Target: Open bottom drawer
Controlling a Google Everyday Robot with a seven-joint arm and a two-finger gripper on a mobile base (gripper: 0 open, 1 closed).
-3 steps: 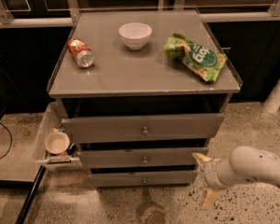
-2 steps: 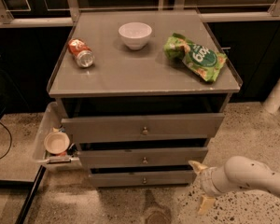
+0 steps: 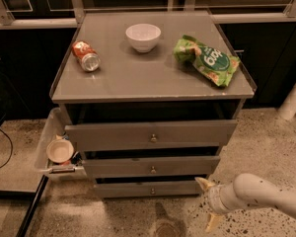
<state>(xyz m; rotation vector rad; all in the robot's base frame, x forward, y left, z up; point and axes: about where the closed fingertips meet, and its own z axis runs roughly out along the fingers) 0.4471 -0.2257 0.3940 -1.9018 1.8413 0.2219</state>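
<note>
The bottom drawer point(image 3: 138, 189) is the lowest and smallest of three grey fronts on the cabinet, with a small round metal knob point(image 3: 152, 190) at its centre. It stands about flush under the middle drawer. My gripper point(image 3: 207, 203) is low on the right, just past the right end of the bottom drawer and close to the floor. Its two pale fingertips point(image 3: 203, 183) stand apart, one above the other, with nothing between them. It is to the right of the knob and does not touch it.
The middle drawer point(image 3: 151, 166) and top drawer point(image 3: 150, 134) stick out slightly. On the cabinet top are a white bowl point(image 3: 143, 36), a lying red can point(image 3: 86, 56) and a green chip bag point(image 3: 207, 59). A side tray point(image 3: 45, 141) holds a small cup point(image 3: 59, 150). A white post point(image 3: 293, 100) stands at the right.
My gripper and arm have moved down, towards the right end of the bottom drawer. The drawers have not moved.
</note>
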